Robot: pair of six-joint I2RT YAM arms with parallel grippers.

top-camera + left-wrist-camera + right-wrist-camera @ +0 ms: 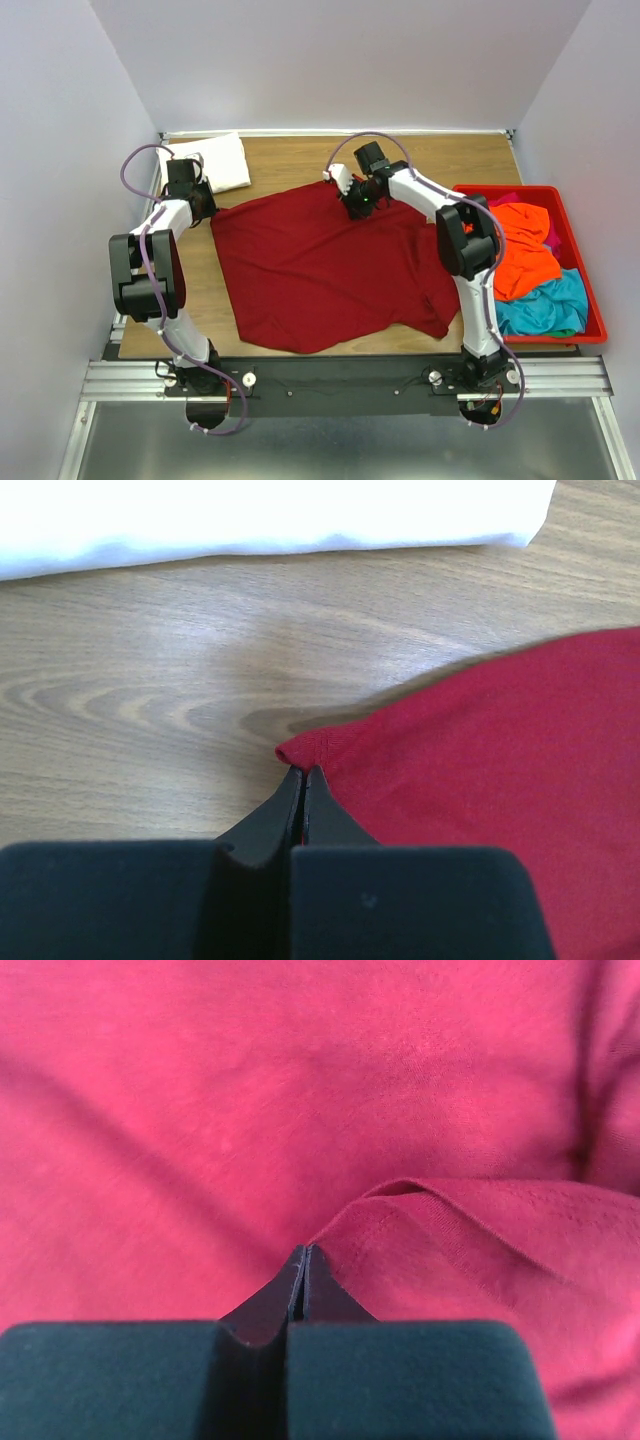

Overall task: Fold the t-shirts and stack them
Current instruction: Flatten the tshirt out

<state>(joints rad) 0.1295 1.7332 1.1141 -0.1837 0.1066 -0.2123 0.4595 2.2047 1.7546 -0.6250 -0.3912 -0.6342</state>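
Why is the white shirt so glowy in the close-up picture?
Left wrist view: bright light washes out the white shirt, hiding its folds, while the wood grain of the table stays clear. Top view: the same shirt shows faint shading. Right wrist view: the red shirt fills the picture, evenly lit, with a soft shadow under its raised fold.

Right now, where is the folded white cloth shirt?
The folded white shirt lies at the wooden table's far left corner in the top view, just beyond the left gripper.
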